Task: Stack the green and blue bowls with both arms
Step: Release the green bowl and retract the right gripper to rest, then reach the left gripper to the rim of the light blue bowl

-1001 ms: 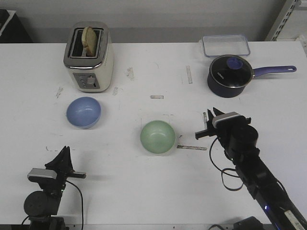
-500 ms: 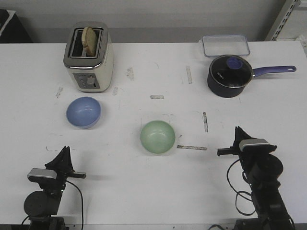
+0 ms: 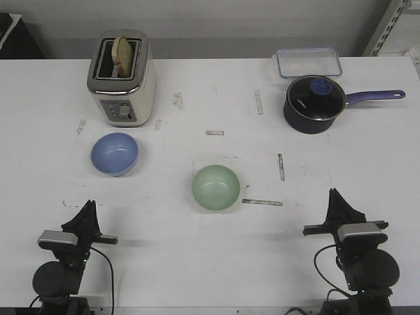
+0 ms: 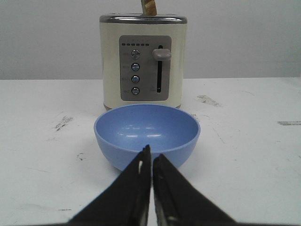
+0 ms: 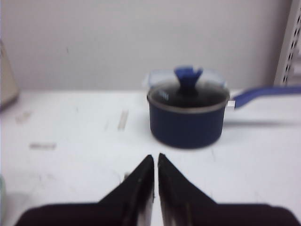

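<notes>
The periwinkle blue bowl (image 3: pixel 115 153) sits upright on the white table at the left, in front of the toaster. It also shows in the left wrist view (image 4: pixel 146 134), straight ahead of my left gripper (image 4: pixel 151 156). The mint green bowl (image 3: pixel 216 188) sits upright at the table's middle, apart from the blue one. My left gripper (image 3: pixel 87 209) is shut and empty near the front left edge. My right gripper (image 3: pixel 338 197) is shut and empty near the front right edge. In the right wrist view the right gripper (image 5: pixel 155 160) points toward the saucepan.
A cream toaster (image 3: pixel 122 79) with a slice of bread stands at the back left. A dark blue lidded saucepan (image 3: pixel 316 104) and a clear lidded container (image 3: pixel 308 62) stand at the back right. Tape marks dot the table (image 3: pixel 210 262).
My right arm has pulled back from beside the green bowl toward the front right edge. The left arm and both bowls have not moved.
</notes>
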